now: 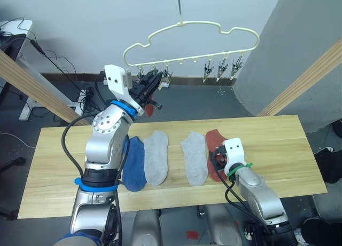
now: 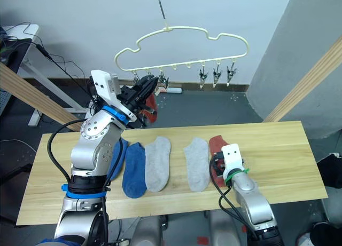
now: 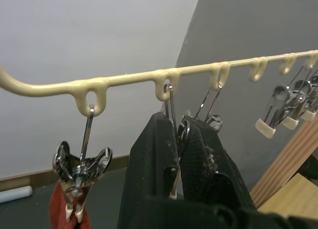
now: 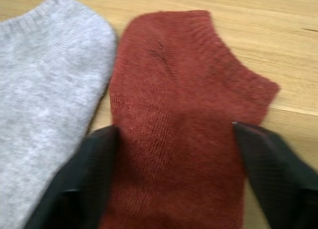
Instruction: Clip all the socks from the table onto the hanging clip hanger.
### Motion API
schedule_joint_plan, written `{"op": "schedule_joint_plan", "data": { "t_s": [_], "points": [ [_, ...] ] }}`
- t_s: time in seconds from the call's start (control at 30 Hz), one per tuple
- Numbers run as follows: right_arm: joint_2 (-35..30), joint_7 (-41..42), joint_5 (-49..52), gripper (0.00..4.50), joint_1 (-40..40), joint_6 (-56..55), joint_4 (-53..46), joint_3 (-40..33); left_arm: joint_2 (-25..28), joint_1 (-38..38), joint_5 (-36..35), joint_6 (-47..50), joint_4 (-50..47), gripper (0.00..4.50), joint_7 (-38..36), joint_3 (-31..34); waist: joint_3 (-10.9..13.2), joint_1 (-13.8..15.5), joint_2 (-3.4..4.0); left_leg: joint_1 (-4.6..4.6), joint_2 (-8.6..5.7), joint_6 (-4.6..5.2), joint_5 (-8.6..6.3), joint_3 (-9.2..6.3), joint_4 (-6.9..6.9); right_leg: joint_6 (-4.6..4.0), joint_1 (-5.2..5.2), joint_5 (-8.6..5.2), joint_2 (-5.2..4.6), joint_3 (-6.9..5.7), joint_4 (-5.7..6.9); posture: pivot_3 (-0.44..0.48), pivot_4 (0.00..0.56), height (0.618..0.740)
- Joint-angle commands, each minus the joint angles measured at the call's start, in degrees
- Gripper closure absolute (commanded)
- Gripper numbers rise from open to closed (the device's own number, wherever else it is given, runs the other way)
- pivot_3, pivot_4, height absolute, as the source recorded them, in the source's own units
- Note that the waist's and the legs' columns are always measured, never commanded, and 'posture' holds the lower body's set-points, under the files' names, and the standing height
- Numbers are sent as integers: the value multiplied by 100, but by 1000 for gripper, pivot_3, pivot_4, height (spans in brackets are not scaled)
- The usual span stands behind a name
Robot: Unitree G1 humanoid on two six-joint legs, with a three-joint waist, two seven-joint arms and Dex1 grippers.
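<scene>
1. Socks lying flat on table (image 1: 278, 150): two blue socks (image 1: 134, 166), two grey socks (image 1: 156, 156), red sock (image 4: 174, 119).
2. Second red sock (image 3: 62, 214) hanging from end clip (image 3: 79, 167) of hanger (image 1: 192, 43).
3. Left gripper (image 3: 179, 154) pinching the next clip.
4. Right gripper (image 4: 174, 154) hovering, fingers spread over red sock.

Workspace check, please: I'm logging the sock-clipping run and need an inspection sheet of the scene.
Surface: wooden table, level.
Job's things: two blue socks, two grey socks and one red sock on the table; another red sock clipped on the clip hanger.
Clutter: nothing seen.
Grippers: left pincer shut on a clip; right pincer open over the table's red sock.
Cables: floor wires behind the table.
Surroundings: wooden poles, grey wall.
</scene>
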Motion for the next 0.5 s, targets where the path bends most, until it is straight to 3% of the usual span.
{"op": "schedule_joint_plan", "data": {
  "t_s": [0.03, 0.23, 0.5],
  "points": [
    [-9, 68, -38, 2233, 185, 204, 221, 6, 106, -32, -287, 131, -407, 4327, -172, 102, 0, 0, 0, 0, 0, 0, 0, 0, 0, 0, 0, 0, 0, 0, -1, -97, 399, 740],
    [-406, 496, -62, 4394, 180, 12, -267, 23, 272, -181, -867, 793, -574, 4327, -287, 310, 0, 9, 0, 0, 0, 0, 0, 1, -1, 0, 0, 0, -1, 1, -2, -94, 398, 740],
    [-1032, 1327, 9, 4500, -702, -220, -973, 229, 474, -403, -1464, 1513, -704, 4327, -312, 532, 9, -21, 0, -2, 0, 0, 0, 2, -2, 1, -4, 0, 3, 3, -2, -95, 399, 740]
  ]
}}
